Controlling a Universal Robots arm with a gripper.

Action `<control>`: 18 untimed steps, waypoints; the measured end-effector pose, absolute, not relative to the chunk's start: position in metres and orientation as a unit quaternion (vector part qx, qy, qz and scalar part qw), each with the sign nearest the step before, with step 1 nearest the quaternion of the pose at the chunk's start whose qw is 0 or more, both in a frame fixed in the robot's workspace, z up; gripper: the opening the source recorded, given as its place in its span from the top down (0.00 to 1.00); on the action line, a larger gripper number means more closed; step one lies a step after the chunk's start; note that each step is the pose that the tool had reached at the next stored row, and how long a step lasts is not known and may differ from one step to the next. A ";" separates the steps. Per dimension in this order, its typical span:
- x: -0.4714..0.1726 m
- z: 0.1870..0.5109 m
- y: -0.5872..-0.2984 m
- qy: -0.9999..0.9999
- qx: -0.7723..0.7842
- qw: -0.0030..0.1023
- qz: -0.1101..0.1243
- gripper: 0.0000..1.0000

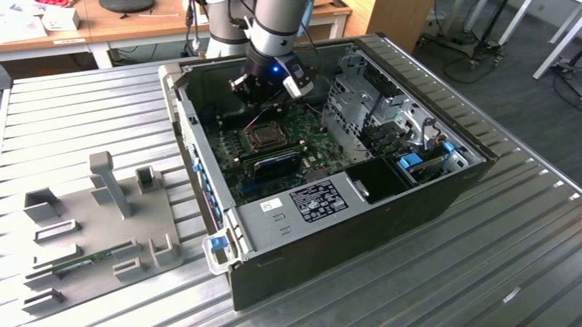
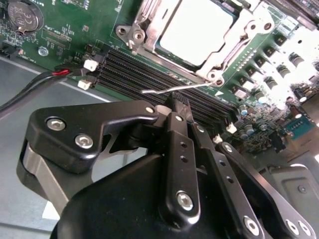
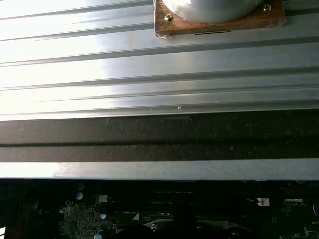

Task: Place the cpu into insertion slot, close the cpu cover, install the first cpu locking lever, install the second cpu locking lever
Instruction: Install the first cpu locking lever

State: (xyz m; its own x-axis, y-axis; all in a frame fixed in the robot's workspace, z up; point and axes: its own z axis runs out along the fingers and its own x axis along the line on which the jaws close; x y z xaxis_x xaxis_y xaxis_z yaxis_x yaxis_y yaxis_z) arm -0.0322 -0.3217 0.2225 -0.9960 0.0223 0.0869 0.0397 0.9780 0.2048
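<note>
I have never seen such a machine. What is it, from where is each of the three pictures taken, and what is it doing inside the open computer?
It is a robot arm with a gripper at its end. The exterior view comes from a camera off the arm: an open computer case lies on a ribbed metal table, and a grey fixture tray lies towards that view's left. The two wrist views come from cameras riding on the arm. In the second wrist view, the cpu sits in the insertion slot with the cpu cover closed around it. The closed black fingertips are at a thin wire locking lever. The first wrist view shows the case's edge.
</note>
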 end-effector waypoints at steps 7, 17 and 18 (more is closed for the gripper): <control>-0.027 0.223 -0.322 -0.993 -0.016 0.048 -0.104 0.90; -0.026 0.220 -0.324 -0.993 -0.016 0.049 -0.104 0.90; -0.026 0.219 -0.325 -0.993 -0.016 0.049 -0.104 0.90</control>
State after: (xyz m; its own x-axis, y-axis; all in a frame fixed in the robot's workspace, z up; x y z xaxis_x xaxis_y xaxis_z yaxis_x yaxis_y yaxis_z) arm -0.0258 -0.3247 0.2192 -0.9947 0.0224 0.1007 0.0427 0.9780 0.2043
